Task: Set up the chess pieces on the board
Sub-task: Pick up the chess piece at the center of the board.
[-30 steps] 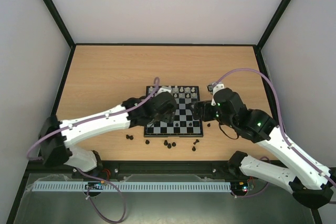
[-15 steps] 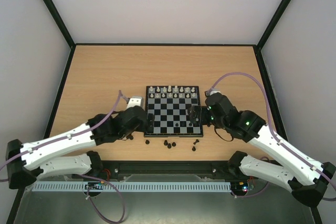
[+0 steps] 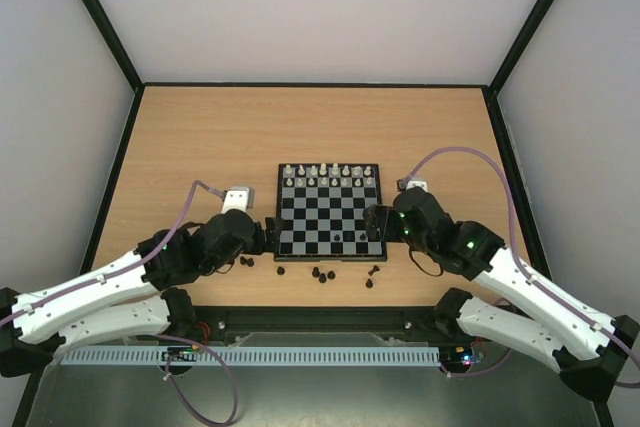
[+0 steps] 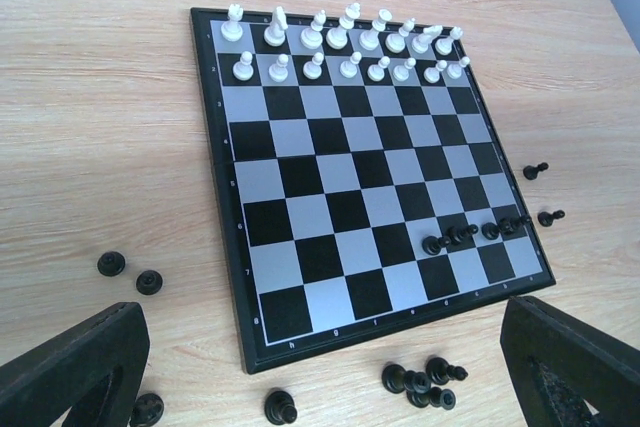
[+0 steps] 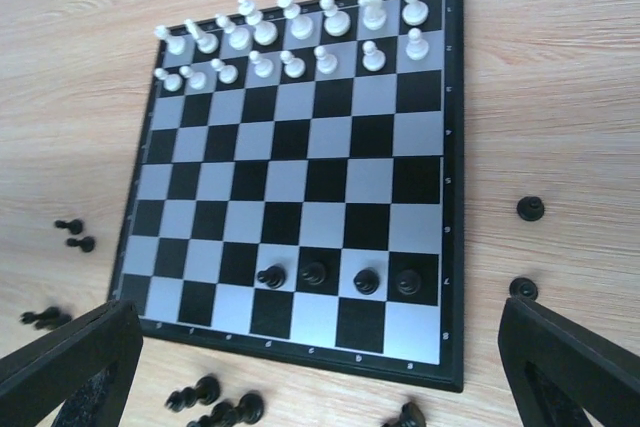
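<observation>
While both arms sit low over the counter, loose black pieces lie scattered just off the board's near edge, with a few more beside its left and right edges. White pieces fill the board's two far rows. Four black pieces stand in its second-nearest row, right half. Left gripper is at the board's near-left corner, jaws wide, empty. Right gripper is just beside the board's right edge, also spread, empty.

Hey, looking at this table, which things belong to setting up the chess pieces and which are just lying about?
Part of the job: chessboard; white pieces in its far two rows; four black pawns on it; loose black pieces on the table beside it.

Just there: the table itself, purple cables, white ridged strip at the near edge.
</observation>
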Tool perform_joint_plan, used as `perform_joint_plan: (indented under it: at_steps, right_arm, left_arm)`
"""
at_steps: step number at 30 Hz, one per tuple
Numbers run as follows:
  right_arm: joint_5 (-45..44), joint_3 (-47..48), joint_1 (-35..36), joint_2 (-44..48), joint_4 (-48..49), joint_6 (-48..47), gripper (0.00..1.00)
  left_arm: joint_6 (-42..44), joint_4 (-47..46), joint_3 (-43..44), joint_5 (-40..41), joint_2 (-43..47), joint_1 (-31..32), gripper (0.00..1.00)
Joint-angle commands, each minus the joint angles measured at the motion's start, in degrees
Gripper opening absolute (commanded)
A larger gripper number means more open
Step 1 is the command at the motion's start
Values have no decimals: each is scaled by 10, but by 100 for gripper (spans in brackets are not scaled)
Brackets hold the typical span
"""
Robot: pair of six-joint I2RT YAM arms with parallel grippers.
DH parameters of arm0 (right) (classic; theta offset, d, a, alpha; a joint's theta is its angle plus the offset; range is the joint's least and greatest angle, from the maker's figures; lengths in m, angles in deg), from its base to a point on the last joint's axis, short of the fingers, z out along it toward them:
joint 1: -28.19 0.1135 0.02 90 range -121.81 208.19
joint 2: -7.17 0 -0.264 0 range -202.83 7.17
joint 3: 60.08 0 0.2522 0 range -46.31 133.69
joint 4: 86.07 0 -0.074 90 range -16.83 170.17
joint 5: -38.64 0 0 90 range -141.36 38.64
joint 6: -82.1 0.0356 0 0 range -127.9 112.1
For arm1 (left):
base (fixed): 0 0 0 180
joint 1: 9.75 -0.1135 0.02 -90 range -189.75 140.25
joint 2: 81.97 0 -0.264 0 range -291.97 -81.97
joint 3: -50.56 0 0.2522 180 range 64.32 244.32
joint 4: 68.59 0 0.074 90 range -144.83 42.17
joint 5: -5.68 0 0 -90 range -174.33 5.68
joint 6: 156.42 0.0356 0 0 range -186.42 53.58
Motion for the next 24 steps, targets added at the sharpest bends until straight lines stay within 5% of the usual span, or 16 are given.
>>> perform_joint_plan:
  at_steps: [1, 9, 18, 24]
  right_arm:
    - [-69, -1, -1, -43, 2, 13, 99]
    - [-28, 14, -111, -123, -1, -17, 99]
    - [-31, 5, -132, -155, -3, -10, 100]
    - [-32, -32, -159, -159, 36, 0, 90]
  left_arm:
    - [14, -18, -1, 27, -18, 0, 99]
    - [57, -54, 11, -26, -89, -67, 99]
    - [77, -81, 0, -70, -134, -104, 99]
    - [93, -87, 1, -84, -142, -118, 99]
